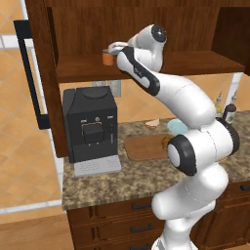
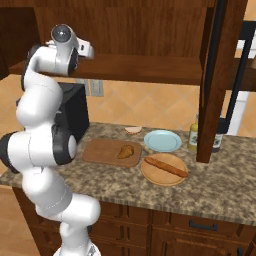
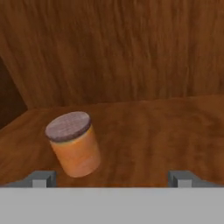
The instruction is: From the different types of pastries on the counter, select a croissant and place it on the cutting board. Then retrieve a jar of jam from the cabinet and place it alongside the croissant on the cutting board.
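The robot arm reaches up into the cabinet (image 1: pixel 146 29), and its pincer (image 3: pixel 111 177) sits on the shelf level with its two tips wide apart, holding nothing. The jar of jam (image 3: pixel 73 144) stands on the cabinet shelf just in front of the pincer, a bit to one side of the gap between the tips in the hand view. It is orange with a flat, darker lid, and it looks tilted there because the hand is tilted. From the left base view the jar (image 1: pixel 108 57) peeks out beside the white hand. Down on the worktop (image 2: pixel 220 185), the croissant (image 2: pixel 125 151) lies on the cutting board (image 2: pixel 100 150), near the board's right end in the right base view. A pale flat pastry (image 2: pixel 133 130) lies behind the board, touching nothing. A light blue plate (image 2: pixel 162 141) sits just beside the board, and a round wooden plate (image 2: pixel 150 175) in front of it carries a long orange pastry (image 2: pixel 166 166). A black coffee machine (image 1: pixel 90 124) stands on the worktop next to the board, under the cabinet. Two bottles (image 2: pixel 193 136) stand near the blue plate, partly behind the open cabinet door.
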{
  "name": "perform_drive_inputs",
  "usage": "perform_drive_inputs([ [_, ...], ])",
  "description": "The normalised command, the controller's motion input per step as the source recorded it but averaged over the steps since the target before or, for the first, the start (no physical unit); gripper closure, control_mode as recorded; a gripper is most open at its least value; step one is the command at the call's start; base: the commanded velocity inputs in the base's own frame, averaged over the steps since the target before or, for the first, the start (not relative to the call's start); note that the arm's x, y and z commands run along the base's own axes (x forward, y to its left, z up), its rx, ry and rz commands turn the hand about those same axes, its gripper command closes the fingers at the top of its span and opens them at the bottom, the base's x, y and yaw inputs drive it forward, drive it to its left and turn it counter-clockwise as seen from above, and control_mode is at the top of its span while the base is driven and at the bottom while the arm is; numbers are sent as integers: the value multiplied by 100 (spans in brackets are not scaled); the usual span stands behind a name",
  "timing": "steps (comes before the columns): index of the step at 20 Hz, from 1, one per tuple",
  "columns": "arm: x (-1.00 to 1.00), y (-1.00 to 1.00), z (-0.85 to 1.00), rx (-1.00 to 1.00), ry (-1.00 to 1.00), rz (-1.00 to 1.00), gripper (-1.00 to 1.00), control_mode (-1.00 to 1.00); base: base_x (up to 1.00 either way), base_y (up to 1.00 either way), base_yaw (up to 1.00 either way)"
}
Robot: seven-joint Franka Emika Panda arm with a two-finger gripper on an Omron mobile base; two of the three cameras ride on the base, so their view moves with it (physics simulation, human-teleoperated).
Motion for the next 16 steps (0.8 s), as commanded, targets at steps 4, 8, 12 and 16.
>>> perform_drive_inputs([
  [4, 64, 0, 7, 15, 11, 3, -100, -100, 0, 0, 0],
  [8, 44, 1, 18, 6, 16, 5, -100, -100, 0, 0, 0],
  [12, 12, 2, 17, 0, 6, 8, -100, -100, 0, 0, 0],
  [16, 0, 1, 13, 0, 0, 7, -100, -100, 0, 0, 0],
])
